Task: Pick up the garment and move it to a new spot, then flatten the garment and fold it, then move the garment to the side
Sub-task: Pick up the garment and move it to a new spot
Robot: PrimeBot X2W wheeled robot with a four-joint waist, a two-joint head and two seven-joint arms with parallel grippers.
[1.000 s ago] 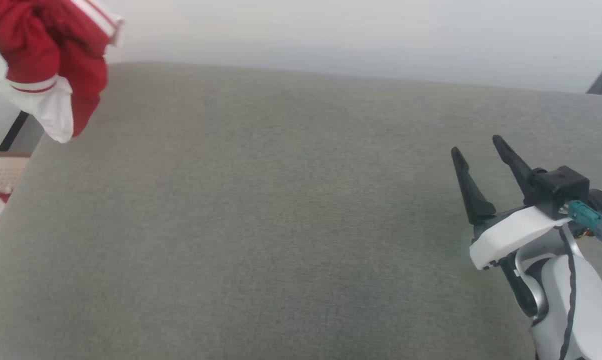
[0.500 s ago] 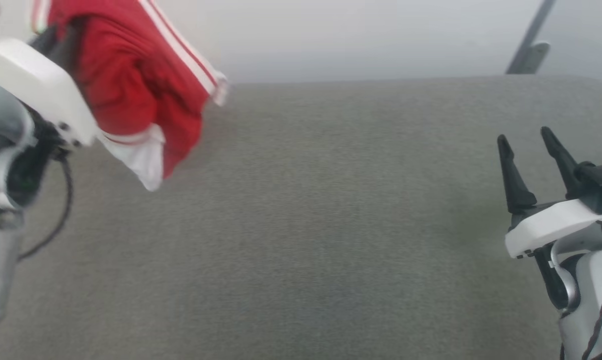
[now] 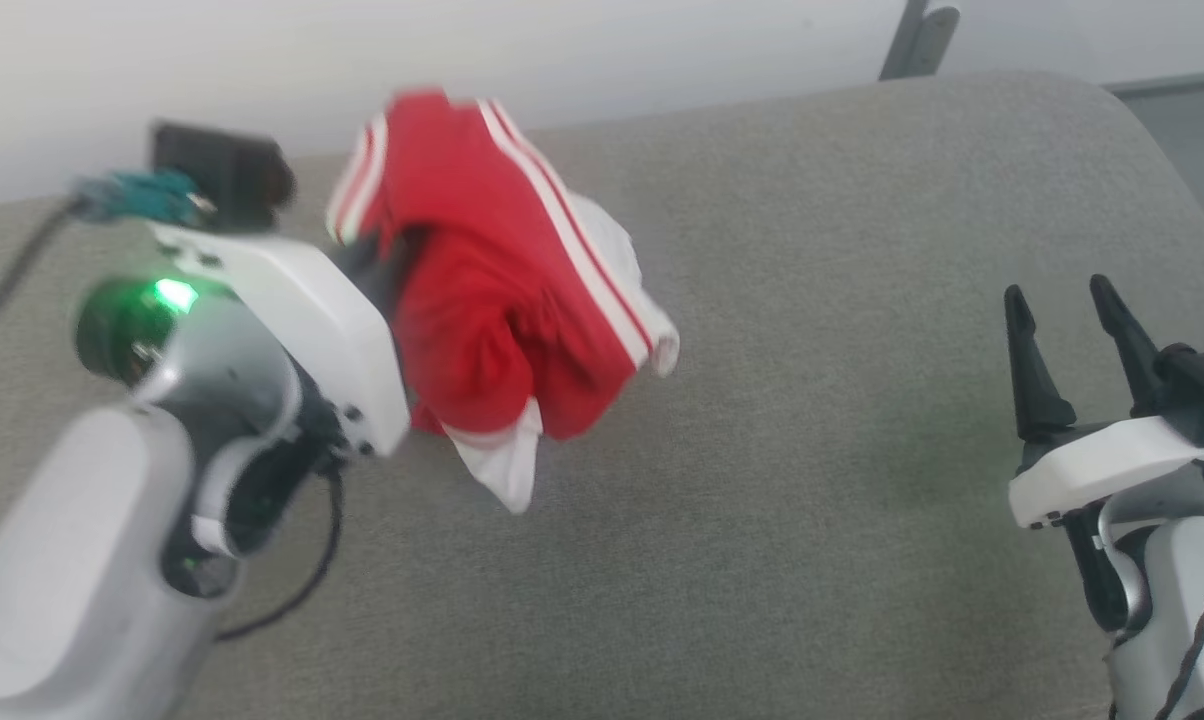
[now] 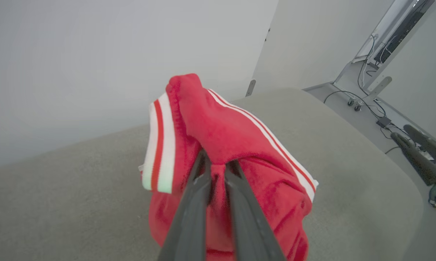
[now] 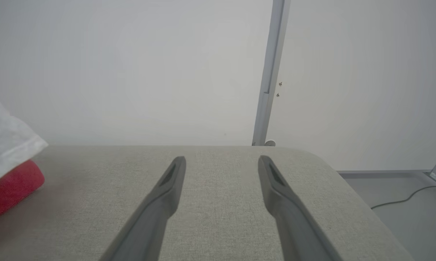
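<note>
My left gripper was pinched shut on a bunched fold of the red jersey shirt with white sleeves and striped trim, which hung crumpled over the grey fabric-covered surface; my right gripper stood wide open, empty, well apart from it

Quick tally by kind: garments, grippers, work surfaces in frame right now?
Garments: 1, the red jersey, bunched up
Grippers: 2, the left gripper with fingers shut on the jersey, the right gripper open and holding nothing
Work surfaces: 1, the grey padded surface
Total: 4
</note>
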